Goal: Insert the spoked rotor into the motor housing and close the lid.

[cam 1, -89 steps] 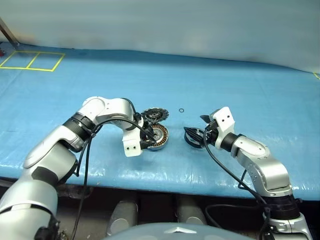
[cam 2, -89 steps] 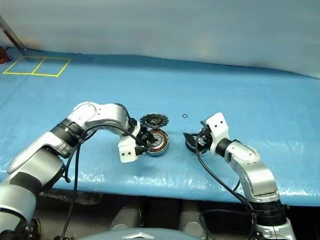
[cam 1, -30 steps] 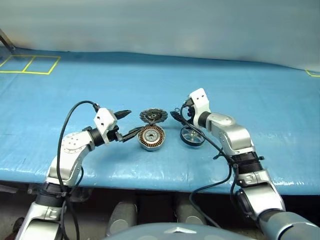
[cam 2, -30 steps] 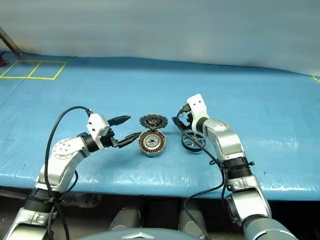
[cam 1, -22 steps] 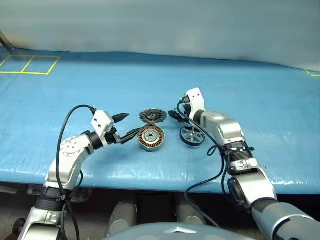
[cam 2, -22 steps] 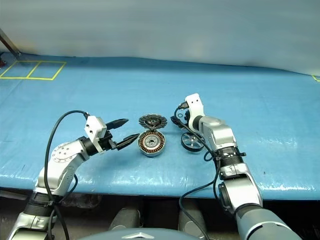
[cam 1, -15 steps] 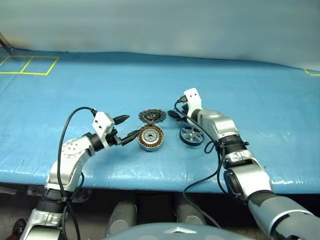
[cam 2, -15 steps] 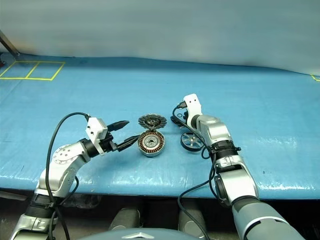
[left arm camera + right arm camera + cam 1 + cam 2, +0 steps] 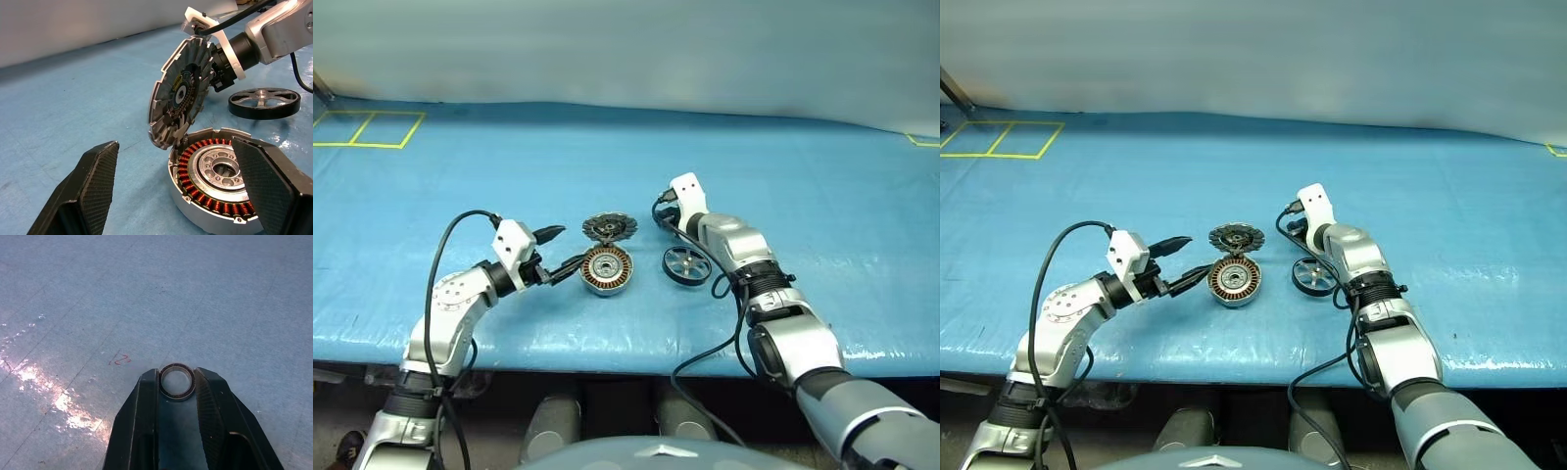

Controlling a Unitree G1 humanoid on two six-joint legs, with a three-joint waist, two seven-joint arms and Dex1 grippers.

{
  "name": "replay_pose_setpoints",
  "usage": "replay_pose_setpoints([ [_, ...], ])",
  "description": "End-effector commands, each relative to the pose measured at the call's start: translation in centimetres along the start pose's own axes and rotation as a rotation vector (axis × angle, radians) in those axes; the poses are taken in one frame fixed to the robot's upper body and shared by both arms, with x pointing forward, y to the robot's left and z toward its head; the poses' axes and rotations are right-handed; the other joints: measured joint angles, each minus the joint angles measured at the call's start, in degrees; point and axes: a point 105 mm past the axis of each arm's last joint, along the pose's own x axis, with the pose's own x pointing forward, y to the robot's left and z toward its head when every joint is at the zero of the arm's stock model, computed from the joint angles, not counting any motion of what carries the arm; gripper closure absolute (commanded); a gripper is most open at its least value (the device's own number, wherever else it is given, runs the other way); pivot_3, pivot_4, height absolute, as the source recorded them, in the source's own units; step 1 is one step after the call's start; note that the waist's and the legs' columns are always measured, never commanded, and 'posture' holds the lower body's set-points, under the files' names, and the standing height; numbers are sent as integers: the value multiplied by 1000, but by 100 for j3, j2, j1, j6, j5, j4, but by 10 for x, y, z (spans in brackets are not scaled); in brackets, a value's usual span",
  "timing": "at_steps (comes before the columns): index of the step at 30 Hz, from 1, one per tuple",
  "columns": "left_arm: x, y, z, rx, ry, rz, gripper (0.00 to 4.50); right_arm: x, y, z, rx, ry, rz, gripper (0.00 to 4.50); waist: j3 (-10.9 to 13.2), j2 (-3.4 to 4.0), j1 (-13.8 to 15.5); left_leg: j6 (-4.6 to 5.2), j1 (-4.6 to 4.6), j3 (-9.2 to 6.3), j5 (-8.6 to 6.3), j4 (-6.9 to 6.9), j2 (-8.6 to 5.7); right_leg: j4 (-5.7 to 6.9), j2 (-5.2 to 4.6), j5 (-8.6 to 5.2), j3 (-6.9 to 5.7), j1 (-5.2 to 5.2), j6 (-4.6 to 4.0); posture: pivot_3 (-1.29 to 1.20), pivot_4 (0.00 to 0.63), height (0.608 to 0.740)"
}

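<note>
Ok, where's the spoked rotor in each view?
Left eye view: spoked rotor flat on the blue sheet, just right of the motor housing.
Right eye view: same spot.
Left wrist view: beyond the housing, lying flat.
Right wrist view: faces the small ring instead.
Shared landmark: the housing.

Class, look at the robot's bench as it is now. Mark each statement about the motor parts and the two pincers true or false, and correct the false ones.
1. The rotor sits inside the housing. False: it lies on the blue sheet beside the housing.
2. The lid stands tilted on edge, leaning at the housing's rim. True.
3. The right pincer has a small ring between its fingertips. True.
4. The left pincer is shut on the lid. False: its fingers stand open on either side of the housing.
5. Copper windings show in the housing. True.
</note>
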Motion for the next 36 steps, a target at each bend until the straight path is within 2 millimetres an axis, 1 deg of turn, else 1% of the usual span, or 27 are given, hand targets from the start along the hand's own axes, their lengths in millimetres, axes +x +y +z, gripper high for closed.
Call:
replay_pose_setpoints([
  [1, -1, 1, 13, 37, -39, 8, 474, -4, 7, 1, -9, -24, 22, 3785, 0, 0, 5, 0, 0, 0, 0, -1, 0, 0, 0, -1, 0, 0, -1, 0, 150, 740],
  [4, -2, 0, 12, 28, -39, 5, 474, -13, 6, 8, 3, -77, 7, 3785, 0, 0, 10, 0, 0, 0, 0, -5, 0, -2, 0, -1, 0, -1, 0, 0, 150, 740],
  [5, -2, 0, 11, 18, -37, 3, 474, -20, 6, 13, 3, -108, 1, 3785, 0, 0, 14, 0, 0, 0, 0, -7, 0, -3, 0, -1, 0, -2, 0, 0, 150, 740],
  [9, -6, -2, 8, -7, -31, -15, 474, -56, 12, 28, -22, -221, 12, 3785, 1, 1, 40, 0, -5, -2, 0, -22, 1, -9, -1, -1, 0, -11, 2, 0, 150, 740],
  [13, -8, -5, 3, -27, -19, -46, 474, -92, 20, 32, -68, -268, 8, 3785, 2, 2, 65, -1, -11, -2, 0, -30, 4, -21, -2, -4, -3, -17, -1, 0, 150, 740],
  [15, -8, -5, 2, -28, -16, -57, 474, -104, 29, 30, -81, -270, 36, 3785, 2, 2, 70, -1, -11, -1, -1, -34, 7, -28, -1, -7, -4, -16, -5, 0, 150, 740],
  [19, -7, -8, 3, -60, -27, -89, 474, -119, 65, 15, -152, -218, 164, 3785, 2, 2, 79, -1, -13, 0, -1, -42, 11, -45, -1, -7, -6, -14, -5, 0, 150, 740],
  [22, -7, -8, 3, -59, -21, -102, 474, -123, 95, 6, -165, -196, 285, 3785, 2, 1, 75, -1, -21, 3, -1, -46, 12, -65, -2, -4, -6, -16, -1, 0, 150, 740],
  [24, -7, -9, 3, -60, -20, -106, 474, -122, 108, 5, -153, -203, 339, 3785, 2, 1, 80, -1, -28, 3, -1, -46, 12, -75, -2, -3, -8, -17, 2, 0, 150, 740],
  [28, -8, -12, 2, -56, -15, -121, 474, -109, 119, 5, -147, -193, 366, 3785, 2, 0, 125, -1, -34, 3, -1, -45, 11, -83, -3, -1, -9, -18, 4, 0, 150, 740],
  [32, -11, -16, -4, 4, 30, -147, 474, -101, 138, -1, -155, -169, 445, 3785, 2, 0, 157, -1, -37, 0, -1, -50, 10, -84, -3, -1, -12, -22, 3, 0, 150, 740],
  [36, -13, -18, -12, 56, 73, -165, 474, -93, 140, -6, -161, -150, 447, 3785, 2, 0, 161, -2, -38, 0, -1, -63, 10, -91, -3, -1, -12, -25, 2, 0, 150, 740],
])
